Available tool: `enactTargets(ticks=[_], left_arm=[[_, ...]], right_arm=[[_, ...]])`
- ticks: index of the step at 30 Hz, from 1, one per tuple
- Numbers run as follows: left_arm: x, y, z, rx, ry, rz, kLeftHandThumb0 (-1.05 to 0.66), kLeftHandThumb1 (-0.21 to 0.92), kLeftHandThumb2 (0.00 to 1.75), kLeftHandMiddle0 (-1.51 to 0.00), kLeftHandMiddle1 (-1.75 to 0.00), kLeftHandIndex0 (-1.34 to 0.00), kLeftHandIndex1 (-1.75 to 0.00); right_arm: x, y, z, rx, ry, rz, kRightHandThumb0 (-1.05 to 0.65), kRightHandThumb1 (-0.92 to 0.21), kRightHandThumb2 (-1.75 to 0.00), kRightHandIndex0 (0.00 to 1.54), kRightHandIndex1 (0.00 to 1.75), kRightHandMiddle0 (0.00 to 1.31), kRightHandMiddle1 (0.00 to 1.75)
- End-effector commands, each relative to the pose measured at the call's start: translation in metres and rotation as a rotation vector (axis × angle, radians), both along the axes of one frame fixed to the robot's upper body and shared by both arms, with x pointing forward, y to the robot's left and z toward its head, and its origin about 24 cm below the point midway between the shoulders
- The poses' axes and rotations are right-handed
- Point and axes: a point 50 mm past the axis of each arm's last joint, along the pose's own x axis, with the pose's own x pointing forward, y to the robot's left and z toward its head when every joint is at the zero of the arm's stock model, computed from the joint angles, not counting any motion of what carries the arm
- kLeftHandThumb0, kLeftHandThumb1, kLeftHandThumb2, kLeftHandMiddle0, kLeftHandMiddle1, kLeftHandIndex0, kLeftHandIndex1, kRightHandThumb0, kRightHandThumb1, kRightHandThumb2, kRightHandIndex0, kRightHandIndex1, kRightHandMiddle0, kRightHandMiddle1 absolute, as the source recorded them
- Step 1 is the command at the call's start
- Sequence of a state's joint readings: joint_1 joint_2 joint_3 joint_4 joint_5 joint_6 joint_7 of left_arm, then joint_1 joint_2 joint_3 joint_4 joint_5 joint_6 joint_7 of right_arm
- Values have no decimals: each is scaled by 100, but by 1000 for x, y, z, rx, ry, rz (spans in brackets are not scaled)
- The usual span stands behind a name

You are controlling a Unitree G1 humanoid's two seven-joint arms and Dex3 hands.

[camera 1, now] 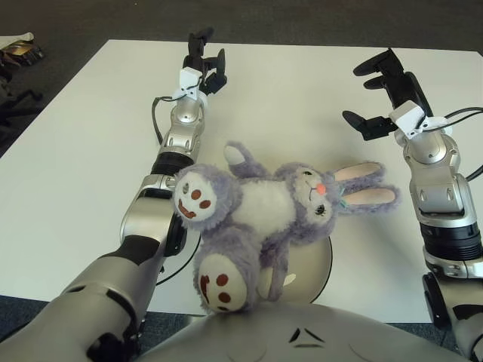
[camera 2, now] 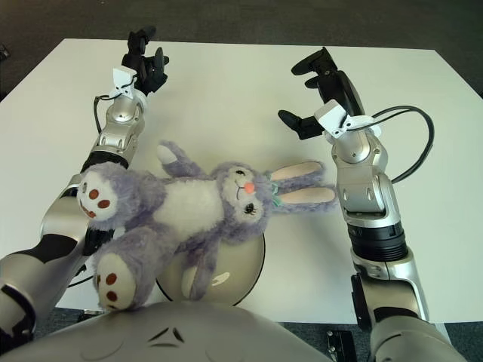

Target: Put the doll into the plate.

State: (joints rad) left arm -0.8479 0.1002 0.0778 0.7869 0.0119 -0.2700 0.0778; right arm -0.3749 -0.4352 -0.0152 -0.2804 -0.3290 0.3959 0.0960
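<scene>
White tabletop [camera 1: 75, 151] stretches beneath a humanoid robot's two arms. On the left, the left hand [camera 1: 202, 62] is extended far across the table, its dark fingers loosely curled and gripping nothing; it is raised clear of the surface. A black cable [camera 1: 157, 115] loops beside that forearm. Nearer the robot, a purple plush rabbit doll [camera 1: 260, 215] lies on its back, sprawled over a silver round plate [camera 2: 241, 271], its torso and one leg covering much of the dish. Its spotted foot soles point left, toward the left arm, while its head and pink-lined ears [camera 1: 366, 185] reach right, past the plate's rim onto the table. On the right, the right hand [camera 2: 317, 94] is raised beyond the ears, fingers spread apart and holding nothing, clear of the toy.
</scene>
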Motion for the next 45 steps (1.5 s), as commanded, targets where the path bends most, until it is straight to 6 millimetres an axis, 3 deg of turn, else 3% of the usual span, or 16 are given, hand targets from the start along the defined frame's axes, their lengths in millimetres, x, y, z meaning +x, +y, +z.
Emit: enactTargets(ticks=[1, 8, 16, 18, 20, 23, 32, 36, 40, 45], left_arm=[[-1, 8, -4, -16, 0, -8, -53, 87, 73, -21, -99, 0, -67], [-4, 12, -9, -67, -2, -26, -55, 88, 73, -19, -95, 0, -69], [-8, 18, -20, -81, 12, -33, -57, 91, 73, -23, -99, 0, -102], [-9, 19, -23, -82, 24, -32, -58, 92, 73, -24, -100, 0, -108], [-10, 21, -25, -83, 35, -30, -58, 92, 74, -25, -102, 0, -116], [-12, 22, -28, -87, 40, -32, -57, 92, 75, -27, -108, 0, -127], [-18, 27, -35, -94, 53, -20, -55, 91, 78, -36, -127, 0, -154], [-20, 29, -38, -100, 54, -12, -39, 92, 58, -45, -131, -15, -170], [-22, 32, -42, -113, 68, -5, -36, 92, 53, -49, -137, -19, -174], [-24, 36, -45, -137, 90, 5, -36, 86, 60, -52, -143, -23, -174]], right_arm=[[3, -6, 2, 58, -8, -62, -49, -30, -109, 18, 109, 0, 138], [4, -22, -6, 203, -9, -100, -55, -42, -99, 17, 107, 2, 141], [10, -39, -20, 392, -23, -93, -38, -42, -111, 32, 124, 8, 152], [9, -39, -22, 422, -31, -92, -37, -62, -88, 33, 126, 16, 162], [8, -38, -23, 446, -38, -94, -36, -74, -73, 33, 126, 19, 168], [4, -35, -25, 473, -44, -101, -36, -82, -65, 33, 125, 22, 173], [3, -33, -40, 603, -10, -131, -37, -78, -71, 34, 127, 27, 175], [3, -30, -49, 647, 2, -129, -37, -76, -74, 39, 130, 29, 175], [0, -25, -58, 689, 11, -110, -37, -74, -77, 44, 134, 30, 175], [-3, -22, -65, 706, 14, -92, -38, -72, -80, 48, 139, 31, 175]])
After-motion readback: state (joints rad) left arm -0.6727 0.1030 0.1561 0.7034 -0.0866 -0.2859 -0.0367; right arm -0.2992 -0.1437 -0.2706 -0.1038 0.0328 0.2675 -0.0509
